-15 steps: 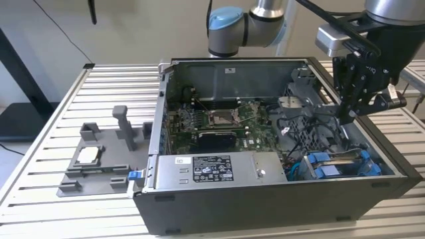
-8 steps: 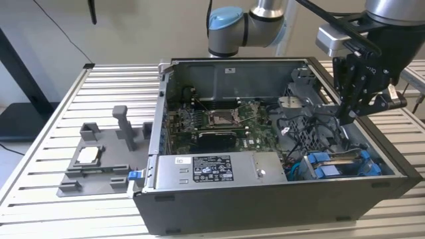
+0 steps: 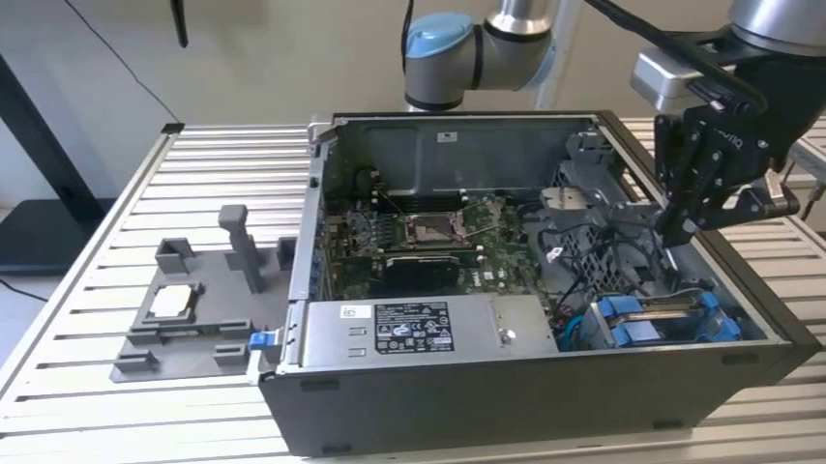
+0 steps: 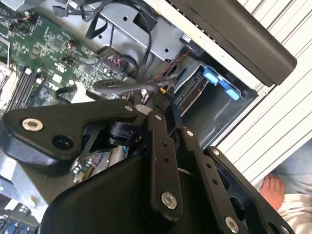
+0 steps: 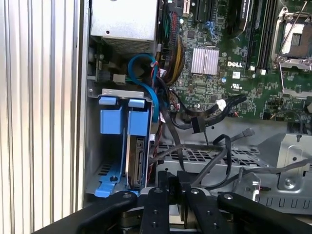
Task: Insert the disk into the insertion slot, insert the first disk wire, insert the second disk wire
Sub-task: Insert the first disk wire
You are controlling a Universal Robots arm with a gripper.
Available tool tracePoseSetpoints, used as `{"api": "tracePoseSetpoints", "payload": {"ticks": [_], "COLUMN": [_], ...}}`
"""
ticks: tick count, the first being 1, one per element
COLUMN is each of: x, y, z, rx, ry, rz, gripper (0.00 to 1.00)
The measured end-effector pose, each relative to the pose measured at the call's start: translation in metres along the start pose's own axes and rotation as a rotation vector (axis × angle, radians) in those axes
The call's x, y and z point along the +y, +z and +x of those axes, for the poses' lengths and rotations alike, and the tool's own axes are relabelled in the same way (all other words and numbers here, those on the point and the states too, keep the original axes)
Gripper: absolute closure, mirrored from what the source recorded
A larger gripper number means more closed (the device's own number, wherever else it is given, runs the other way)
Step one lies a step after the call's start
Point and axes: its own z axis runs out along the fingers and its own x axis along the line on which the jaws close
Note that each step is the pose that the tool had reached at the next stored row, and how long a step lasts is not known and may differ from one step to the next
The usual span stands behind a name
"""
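The disk (image 5: 138, 161) stands edge-on inside the insertion slot (image 5: 93, 146), framed by its blue carrier (image 5: 122, 119). In the exterior view the same blue carrier (image 3: 659, 319) sits at the case's front corner on that view's right. My black gripper (image 3: 687, 230) hangs over the case's edge on that side, just behind the bay. Its fingertips (image 4: 157, 108) are pressed together on the end of a dark disk wire (image 4: 127, 87), whose connector sits at the tips. Close to the drive's rear edge is the gripper (image 5: 174, 181). Another black wire connector (image 5: 197, 124) hangs loose above the bay.
The open computer case (image 3: 516, 406) lies on a slatted table. It holds the motherboard with its processor socket (image 3: 432, 227), a labelled power-supply box (image 3: 400, 329), a blue cable (image 5: 146, 73) and tangled black cables. A grey fixture (image 3: 193, 309) stands outside. A person's foot (image 4: 273, 187) is beside the table.
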Motion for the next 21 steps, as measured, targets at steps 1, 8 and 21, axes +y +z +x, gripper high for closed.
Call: {"api": "tracePoseSetpoints", "payload": {"ticks": [1,8,21], "x": [-0.0002,-0.0021,-0.0107], "y": [0.0003,0.0025,0.0104], "z": [0.0009,0.0080,0.0173], "rx": [0.0000,-0.0006,-0.0024], "ry": [0.001,0.005,0.012], "rz": [-0.0027,-0.0221,-0.0688], "gripper": [0.81,0.81,0.81]}}
